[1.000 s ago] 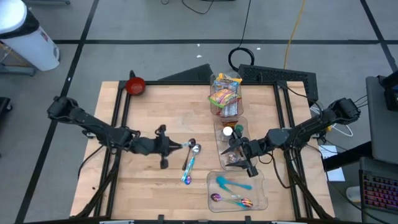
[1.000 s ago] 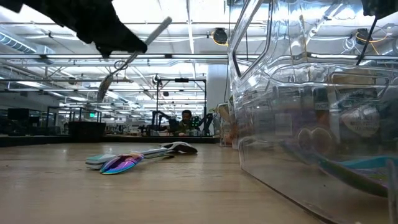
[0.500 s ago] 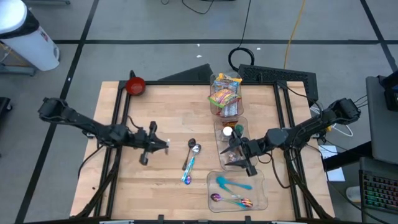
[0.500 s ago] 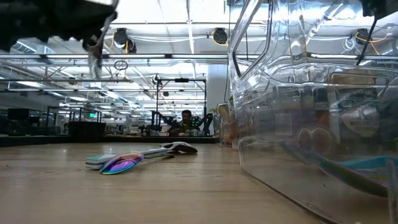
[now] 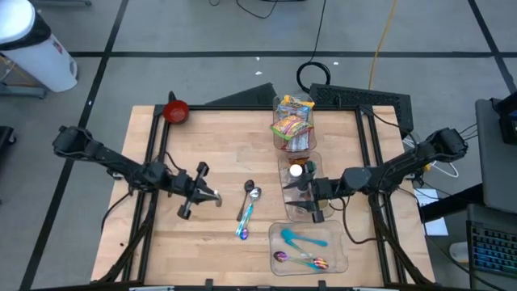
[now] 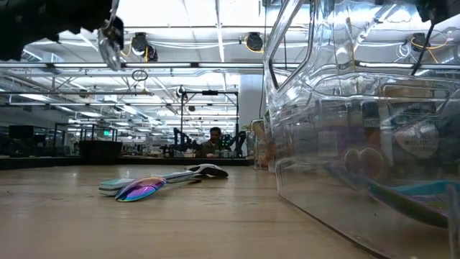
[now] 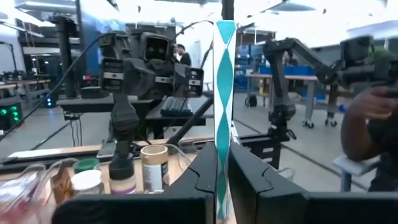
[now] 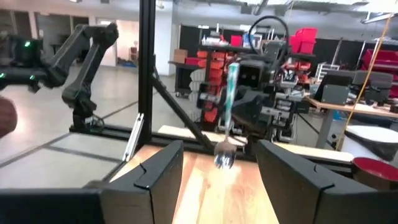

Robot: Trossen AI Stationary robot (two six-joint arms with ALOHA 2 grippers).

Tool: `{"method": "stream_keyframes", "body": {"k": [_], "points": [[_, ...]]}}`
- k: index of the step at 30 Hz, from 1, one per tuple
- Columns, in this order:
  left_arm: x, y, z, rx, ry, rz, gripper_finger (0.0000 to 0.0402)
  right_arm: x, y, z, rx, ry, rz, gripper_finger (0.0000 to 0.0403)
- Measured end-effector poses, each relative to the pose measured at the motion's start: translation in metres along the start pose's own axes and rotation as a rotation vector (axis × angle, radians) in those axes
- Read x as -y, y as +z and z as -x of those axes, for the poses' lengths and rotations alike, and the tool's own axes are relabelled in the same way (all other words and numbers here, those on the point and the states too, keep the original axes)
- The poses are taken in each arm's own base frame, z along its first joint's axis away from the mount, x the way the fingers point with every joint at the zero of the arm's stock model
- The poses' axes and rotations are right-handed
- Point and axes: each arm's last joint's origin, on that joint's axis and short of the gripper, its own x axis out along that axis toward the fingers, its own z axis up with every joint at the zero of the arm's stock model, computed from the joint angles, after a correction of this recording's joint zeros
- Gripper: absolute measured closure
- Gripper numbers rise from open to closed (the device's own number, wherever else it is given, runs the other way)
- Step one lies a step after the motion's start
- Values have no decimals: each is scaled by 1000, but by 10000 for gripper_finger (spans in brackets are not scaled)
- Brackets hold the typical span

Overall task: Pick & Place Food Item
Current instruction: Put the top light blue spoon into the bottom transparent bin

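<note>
Teal-handled spoon (glossy steel bowl)

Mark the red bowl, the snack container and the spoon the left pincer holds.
red bowl (image 5: 176,111), high view, its middle.
snack container (image 5: 292,124), high view, its packets.
spoon (image 7: 223,93), left wrist view, teal handle.
left pincer (image 7: 222,177), left wrist view, between fingertips.

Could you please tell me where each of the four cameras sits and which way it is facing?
High view: above the table, looking straight down; shows both arms, the left gripper, the right gripper and the bins.
Low view: at tabletop height, looking level across the table into the room; the left arm shows at top.
Left wrist view: on the left wrist, looking past its fingers shut on a teal spoon, toward the right arm.
Right wrist view: on the right wrist, facing the left arm.
Shared: both wrist views show that spoon.
</note>
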Motion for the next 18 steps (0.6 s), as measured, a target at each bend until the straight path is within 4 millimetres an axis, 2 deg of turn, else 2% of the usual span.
{"method": "stream_keyframes", "body": {"k": [11, 18], "points": [[-6, -1, -55, -72, 35, -101, 384, 1, -2, -1, -7, -2, -23, 206], [-9, 1, -70, -72, 49, -110, 383, 1, -2, -1, -9, -2, -21, 206]]}}
